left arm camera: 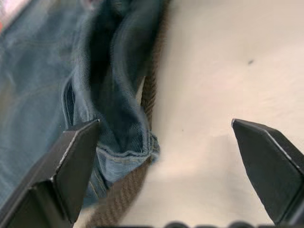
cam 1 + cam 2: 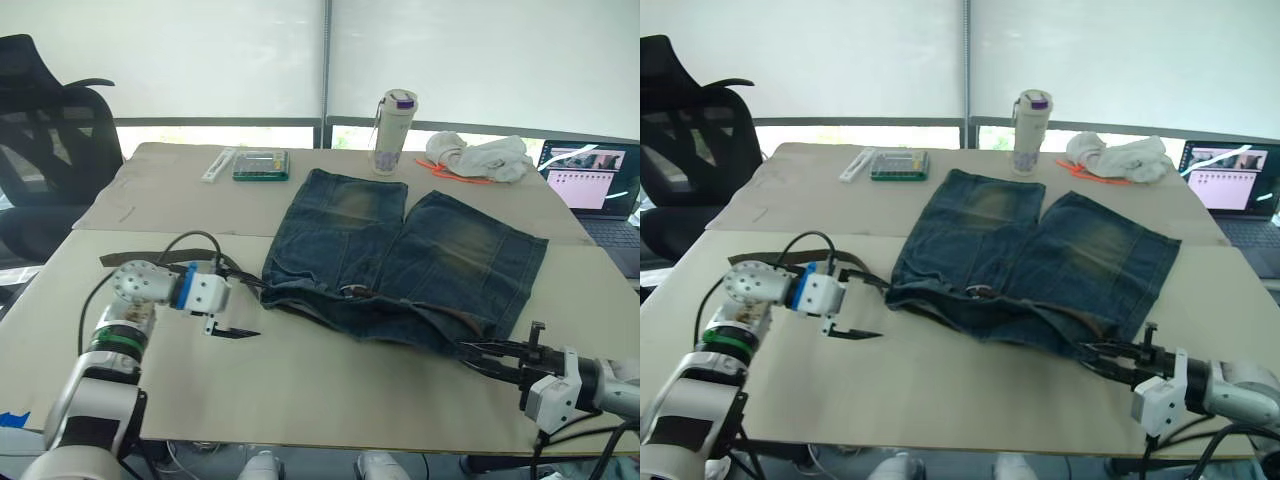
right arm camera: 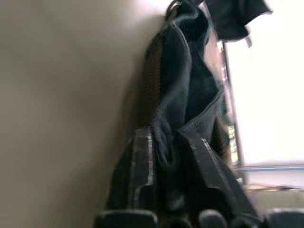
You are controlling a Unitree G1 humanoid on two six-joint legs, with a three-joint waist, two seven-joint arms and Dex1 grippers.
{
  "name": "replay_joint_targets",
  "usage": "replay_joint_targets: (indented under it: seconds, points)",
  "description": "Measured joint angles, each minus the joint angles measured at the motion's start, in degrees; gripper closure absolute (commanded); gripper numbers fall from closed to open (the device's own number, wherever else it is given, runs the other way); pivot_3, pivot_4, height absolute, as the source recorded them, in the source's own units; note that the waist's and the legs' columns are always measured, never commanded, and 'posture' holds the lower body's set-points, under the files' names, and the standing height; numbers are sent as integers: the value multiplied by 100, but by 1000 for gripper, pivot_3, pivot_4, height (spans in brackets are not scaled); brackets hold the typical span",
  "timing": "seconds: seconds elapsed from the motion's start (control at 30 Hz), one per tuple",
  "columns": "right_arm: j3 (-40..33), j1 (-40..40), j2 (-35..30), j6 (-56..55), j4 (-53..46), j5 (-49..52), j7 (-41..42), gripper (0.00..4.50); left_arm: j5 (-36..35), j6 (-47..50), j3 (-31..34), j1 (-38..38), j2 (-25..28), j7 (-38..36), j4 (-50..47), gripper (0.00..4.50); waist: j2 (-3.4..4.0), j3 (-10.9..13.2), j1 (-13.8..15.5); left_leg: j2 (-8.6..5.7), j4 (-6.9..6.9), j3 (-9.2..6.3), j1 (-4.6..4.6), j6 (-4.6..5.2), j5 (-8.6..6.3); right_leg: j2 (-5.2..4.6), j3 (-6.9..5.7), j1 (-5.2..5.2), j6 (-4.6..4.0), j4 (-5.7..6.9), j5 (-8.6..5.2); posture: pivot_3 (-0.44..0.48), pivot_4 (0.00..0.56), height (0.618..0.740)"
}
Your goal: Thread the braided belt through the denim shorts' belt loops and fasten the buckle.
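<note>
Beside the shorts, left waist end: left gripper, jaws apart, nearer the belt
Right waist corner: right gripper, seemingly clamped on the shorts; belt runs along the waistband

Faded denim shorts, braided belt

Left gripper open; denim shorts between.

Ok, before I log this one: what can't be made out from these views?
- Belt loops: too small along the denim shorts waistband in the eye views; which ones the braided belt passes through can't be told.
- Buckle: a small glint at the waistband; fastened or not, unclear.
- Right pincer: its wrist view shows denim between the fingers; whether belt is also gripped is hidden by blurred folds.
- Left pincer: open beside the waistband corner.
</note>
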Motion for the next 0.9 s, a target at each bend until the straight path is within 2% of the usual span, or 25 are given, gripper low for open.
replay_joint_targets:
  seconds: [0.07, 0.2, 0.23, 0.4, 0.53, 0.7, 0.9]
  points:
    - [78, 479, -423, 893, -495, 835, 362, 1611, -444, 919, -185, 129, 393, -27, -494, 0, 0, 0, -47, 8, 0, 0, 18, 7, -4, 4, 0, 17, -6, 2, -5, 0, 150, 737]
    - [-47, 1374, -1073, 2853, -1657, 2240, 1050, 160, -1107, 2269, -526, 348, 845, -40, -1334, 0, 3, 0, -47, 15, -1, -2, 27, 7, -5, 12, -4, 20, -14, 11, -11, 0, 150, 737]
    - [-173, 1567, -1191, 3366, -1967, 2570, 1153, 45, -1264, 2571, -547, 380, 936, -41, -1486, 0, 3, 0, -44, 17, -1, -3, 26, 6, -5, 14, -6, 19, -15, 12, -11, 0, 150, 737]
    - [-1081, 2020, -1626, 5865, -3239, 3928, 1522, 45, -2370, 4608, -229, 395, 1254, -41, -2625, 0, -2, 3, -3, 17, 0, -9, 12, 6, -5, 13, -17, 14, -9, 5, -14, 0, 150, 737]
    - [-1282, 1749, -1275, 6898, -3631, 4065, 1429, 45, -2809, 5623, 258, 562, 1226, 64, -3422, 0, -2, 3, 54, 16, 0, -6, 9, 5, -5, 13, -17, 7, -8, 2, -16, 0, 150, 737]
    - [-1054, 937, -700, 7838, -4354, 3867, 720, 45, -3029, 6527, 716, 621, 857, 838, -4126, 0, -5, 4, 100, 16, 1, -6, 8, 5, -5, 14, -16, 5, -7, 3, -16, 0, 150, 737]
    - [-122, 510, 42, 8404, -4766, 2773, 25, 45, -3005, 6881, 1104, 986, 608, 1606, -4903, 0, -9, 4, 123, 14, 1, -5, -17, 4, -5, 12, -14, -22, -8, 2, -16, 0, 150, 737]
